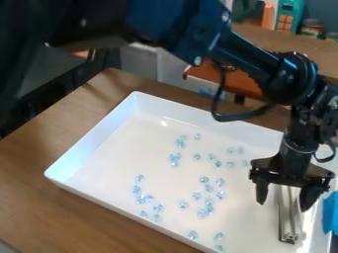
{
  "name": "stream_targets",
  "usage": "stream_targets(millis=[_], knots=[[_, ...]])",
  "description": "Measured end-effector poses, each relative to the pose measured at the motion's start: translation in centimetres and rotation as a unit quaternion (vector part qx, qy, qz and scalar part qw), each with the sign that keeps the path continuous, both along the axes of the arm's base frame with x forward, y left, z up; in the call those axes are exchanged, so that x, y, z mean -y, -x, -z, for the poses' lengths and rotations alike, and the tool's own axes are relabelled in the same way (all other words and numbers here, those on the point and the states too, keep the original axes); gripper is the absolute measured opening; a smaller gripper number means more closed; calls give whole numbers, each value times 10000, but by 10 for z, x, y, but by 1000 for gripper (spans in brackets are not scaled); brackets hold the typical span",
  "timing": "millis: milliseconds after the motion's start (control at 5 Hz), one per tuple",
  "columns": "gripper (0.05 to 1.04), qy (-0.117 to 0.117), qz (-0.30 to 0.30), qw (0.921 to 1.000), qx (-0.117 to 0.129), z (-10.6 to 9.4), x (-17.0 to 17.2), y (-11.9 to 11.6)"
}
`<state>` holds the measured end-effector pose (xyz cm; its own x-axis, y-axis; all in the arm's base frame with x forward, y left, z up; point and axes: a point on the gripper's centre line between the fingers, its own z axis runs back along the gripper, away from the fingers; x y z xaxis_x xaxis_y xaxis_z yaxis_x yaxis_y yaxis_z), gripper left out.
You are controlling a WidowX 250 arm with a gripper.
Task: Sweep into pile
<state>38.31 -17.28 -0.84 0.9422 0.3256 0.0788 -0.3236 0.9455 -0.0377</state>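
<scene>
End effector [285, 197] spread wide over white tray [89, 148], metal bar [288, 217] between its fingers, ungripped; bluish beads [205, 211] lie scattered.

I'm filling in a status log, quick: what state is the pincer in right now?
Pincer: open, its fingers spread apart, with the silver metal bar showing between them, not clamped.

I count one white tray [89, 150], in the middle of the frame. Inside are more than thirty clear bluish beads [184, 204]; some are clumped, so exact number I cannot tell. At lower right, there is one silver metal bar [289, 222].
</scene>
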Motion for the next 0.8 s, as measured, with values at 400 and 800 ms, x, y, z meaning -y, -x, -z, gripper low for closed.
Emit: stream_targets(millis=[400, 800], knots=[[392, -50, 24, 10000, -25, 6, 4, 1], [379, -154, 129, 9997, -101, 9, -10, 14]])
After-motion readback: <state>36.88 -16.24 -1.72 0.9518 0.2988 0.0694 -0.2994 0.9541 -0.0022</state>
